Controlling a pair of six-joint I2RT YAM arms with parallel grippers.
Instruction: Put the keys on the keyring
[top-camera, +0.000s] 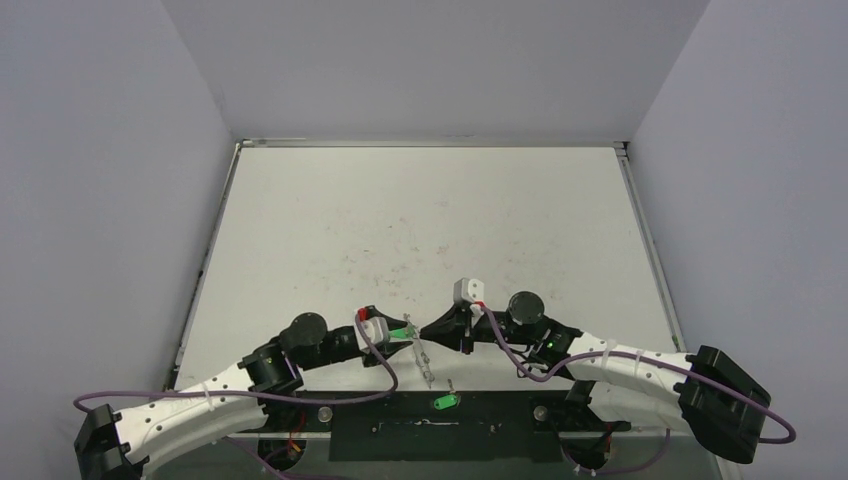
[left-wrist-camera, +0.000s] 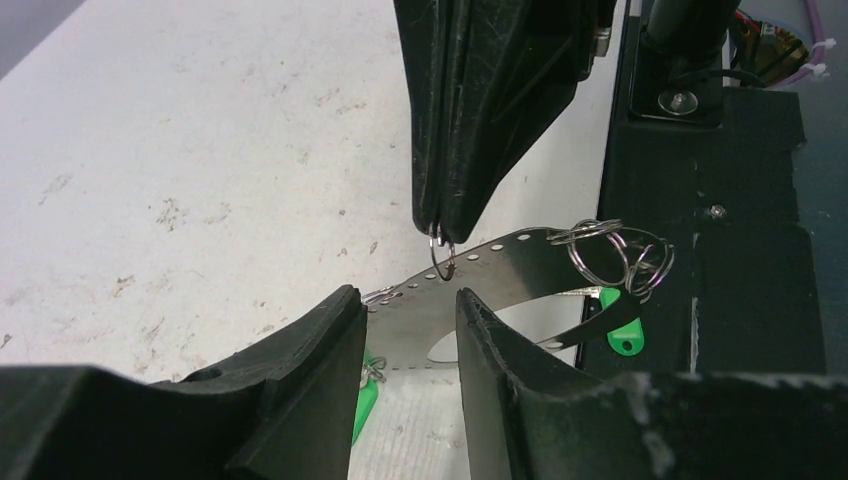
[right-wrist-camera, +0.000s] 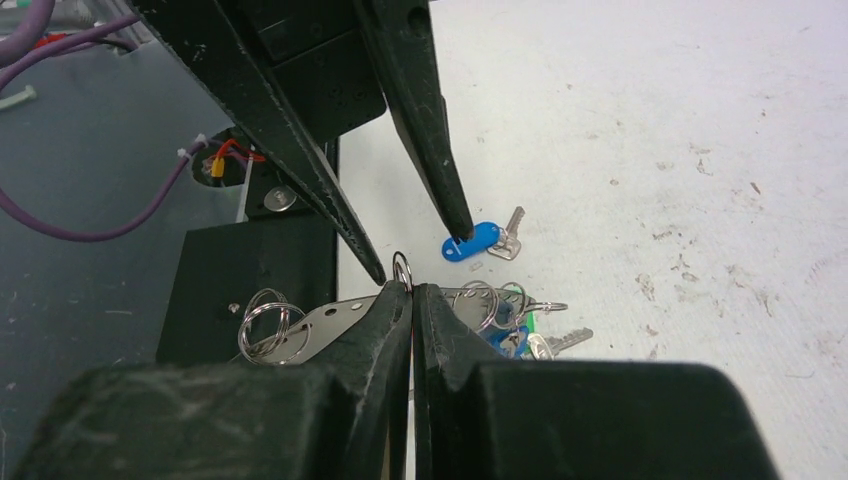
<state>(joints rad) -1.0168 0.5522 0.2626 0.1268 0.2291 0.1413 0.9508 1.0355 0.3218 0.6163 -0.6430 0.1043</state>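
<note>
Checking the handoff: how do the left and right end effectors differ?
The left end effector is open; the right end effector is shut. The left straddles the keyring; the right pinches a small ring at its edge. Both are at the same keyring.

Soft, even light fills every view, its source not apparent. The white bench (top-camera: 420, 220) is bright without glare, and shadows on it are faint. Nearest each lens, the left fingers (left-wrist-camera: 300, 380) and right fingers (right-wrist-camera: 375, 390) look dark and slightly blurred. Just beyond the left fingers the keyring (left-wrist-camera: 520, 258) carries a mild sheen and is sharp, as are the bench's specks.
</note>
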